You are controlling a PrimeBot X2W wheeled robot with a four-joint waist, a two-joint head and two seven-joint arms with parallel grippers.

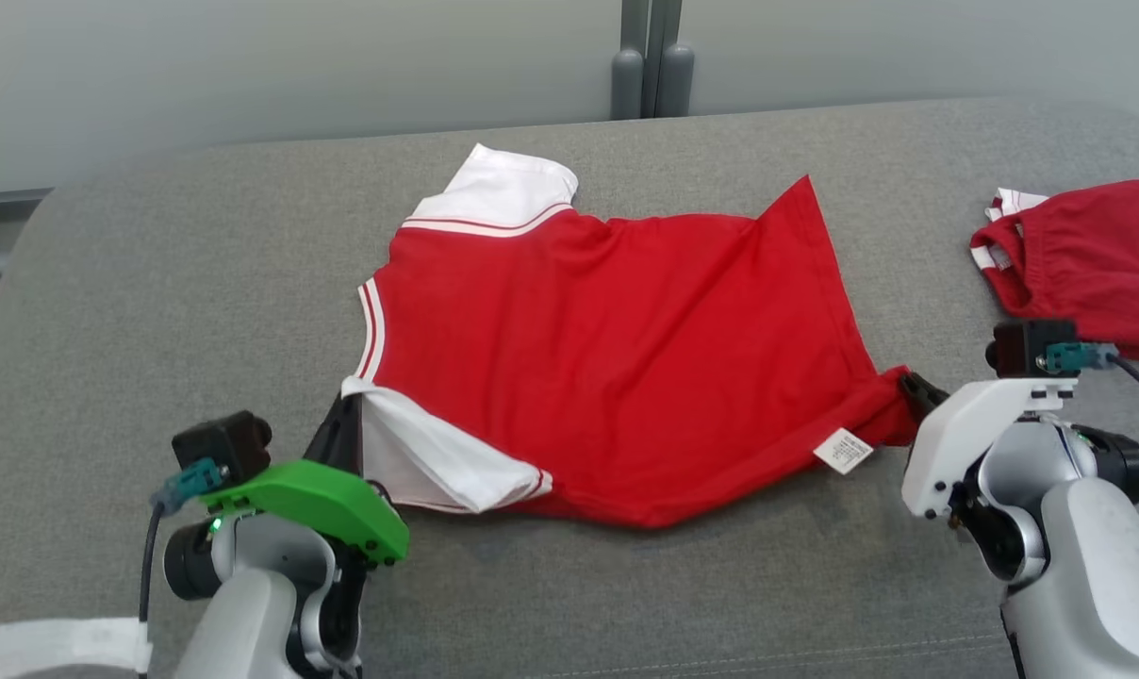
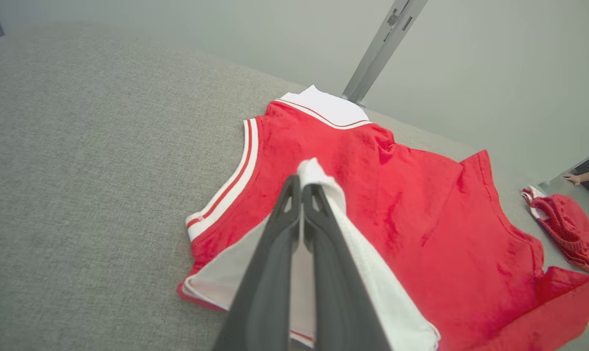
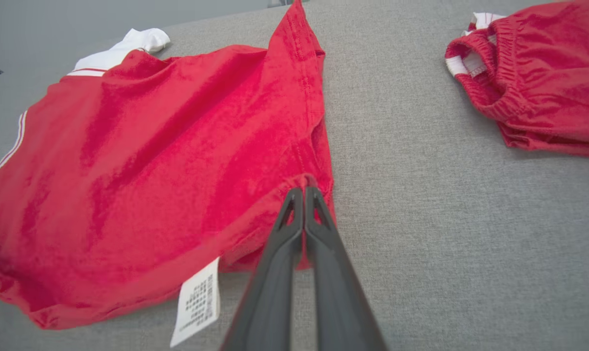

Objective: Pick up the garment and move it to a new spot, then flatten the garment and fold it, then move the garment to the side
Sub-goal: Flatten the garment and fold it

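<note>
The red garment [image 1: 607, 358], with white sleeves and striped trim, lies spread but creased at frame centre on the grey fabric surface [image 1: 155, 283]. Left gripper [image 2: 302, 184], lower left: jaws closed, pinching the white sleeve [image 1: 437, 462]. Right gripper [image 3: 304, 192], right of centre: jaws closed on the hem corner [image 1: 885, 410], beside a white label [image 1: 843, 450]. A second red garment [image 1: 1088, 255] lies apart at the right edge. Bare surface lies to the left and below.

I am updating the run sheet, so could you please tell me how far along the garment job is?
Still in progress: the red shirt lies spread, mostly flat, on the grey cushion. In hand: the left gripper is shut on the near white sleeve and the right gripper on a hem corner, probably to smooth or fold. Left: no fold is made yet, nor the move aside.
</note>
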